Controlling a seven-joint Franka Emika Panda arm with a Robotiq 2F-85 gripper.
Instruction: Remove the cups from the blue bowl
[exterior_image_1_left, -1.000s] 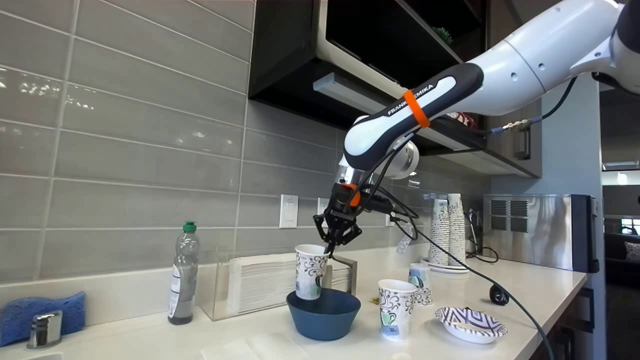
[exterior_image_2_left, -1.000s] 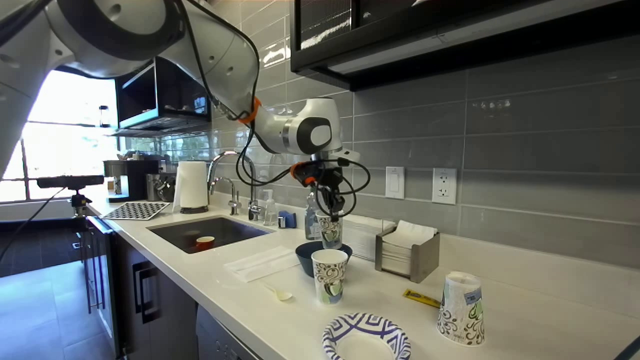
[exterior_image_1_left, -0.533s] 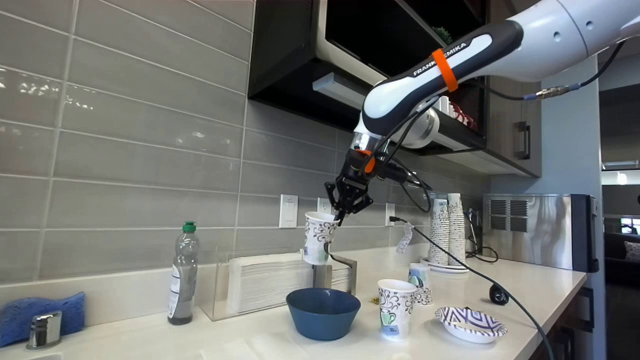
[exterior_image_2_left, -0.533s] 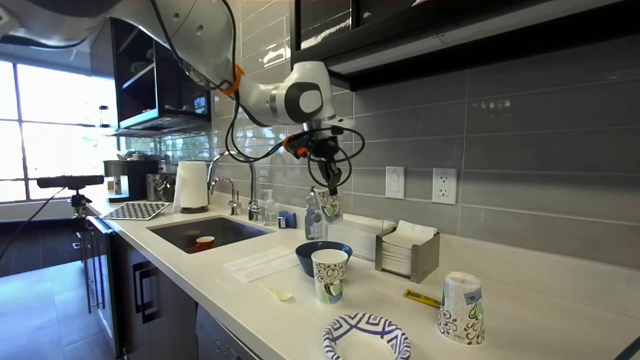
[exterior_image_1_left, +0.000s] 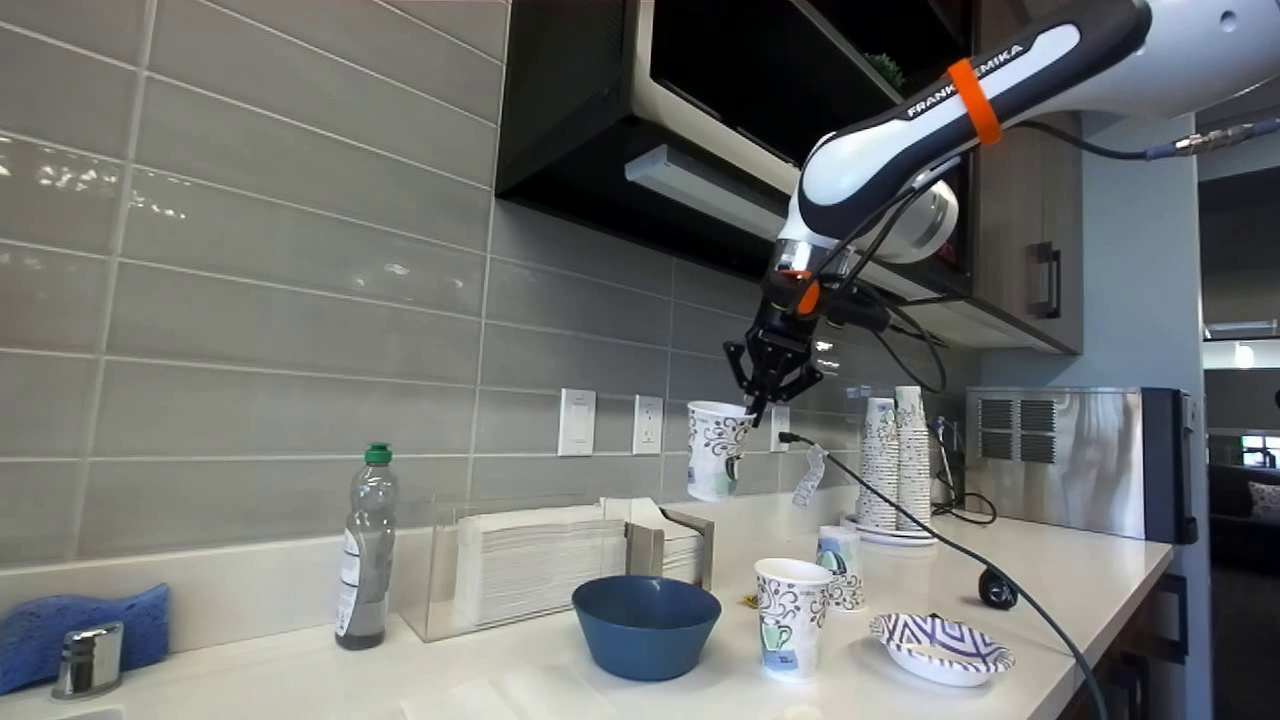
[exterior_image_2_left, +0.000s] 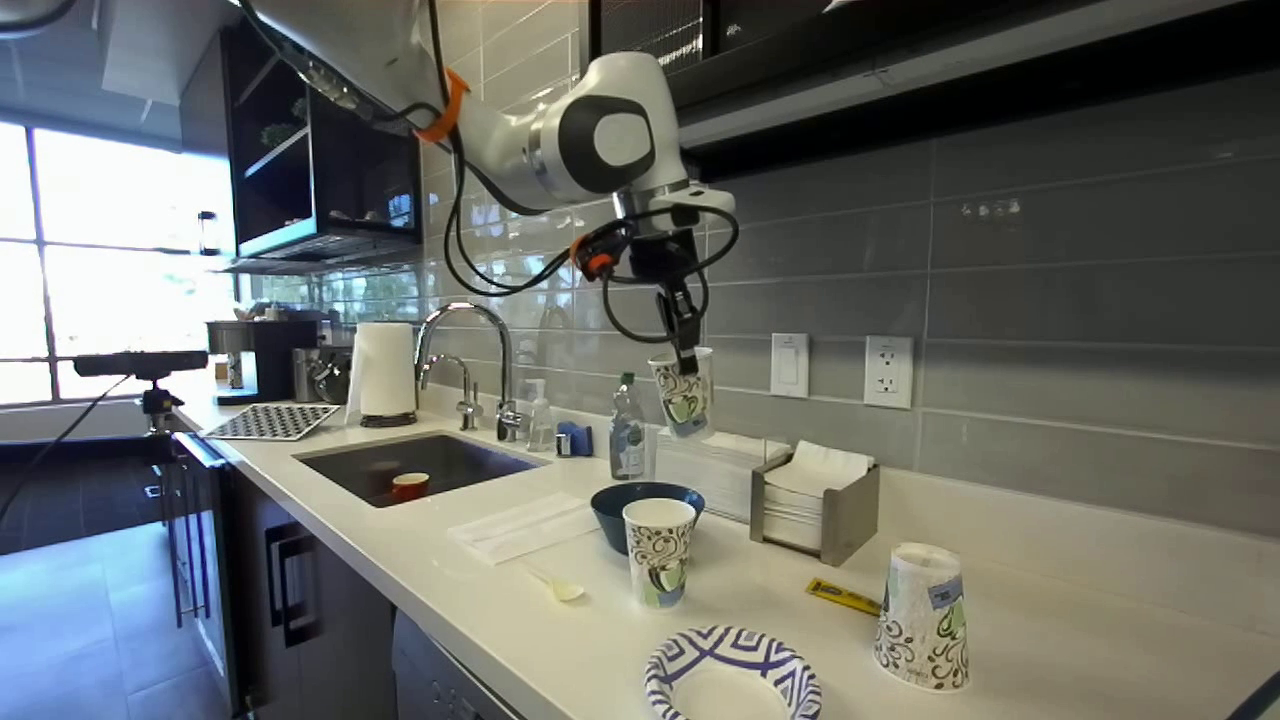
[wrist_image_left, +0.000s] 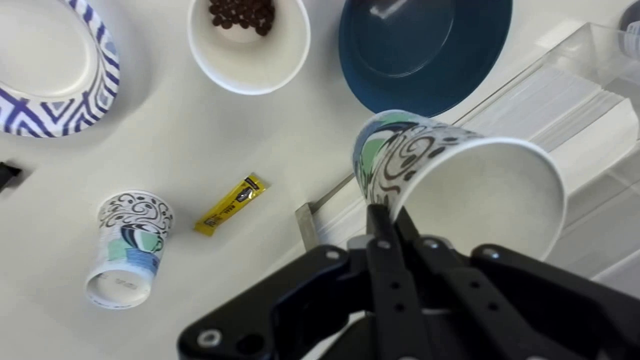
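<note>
Gripper (wrist_image_left: 392, 216) pinches the wall of the held cup (exterior_image_1_left: 713, 455) right at its rim, tips close, cup wall btwn them. Held cup hangs in mid-air, mouth up, tilted a bit, outside the blue bowl (exterior_image_1_left: 645, 640): higher than the bowl & off to its side. Standing cup (exterior_image_2_left: 658, 560) is upright on the counter (exterior_image_1_left: 290, 680) just beside the bowl, not touching; wrist view shows dark brown bits (wrist_image_left: 243, 14) in it. Upside-down cup (exterior_image_2_left: 922, 625) sits well apart from the bowl. Patterned plate (exterior_image_2_left: 735, 643) is farther from the bowl than the standing cup. Yellow packet (wrist_image_left: 230, 205) lies nearer the bowl than the upside-down cup does. Napkin holder (exterior_image_2_left: 850, 515) & soap bottle (exterior_image_1_left: 368, 570) are both nr the bowl, apart from it. White spoon (exterior_image_2_left: 566, 592) lies nr the bowl too, & a flat napkin (exterior_image_2_left: 525, 527) is just beside the bowl, can't tell if it's touching
</note>
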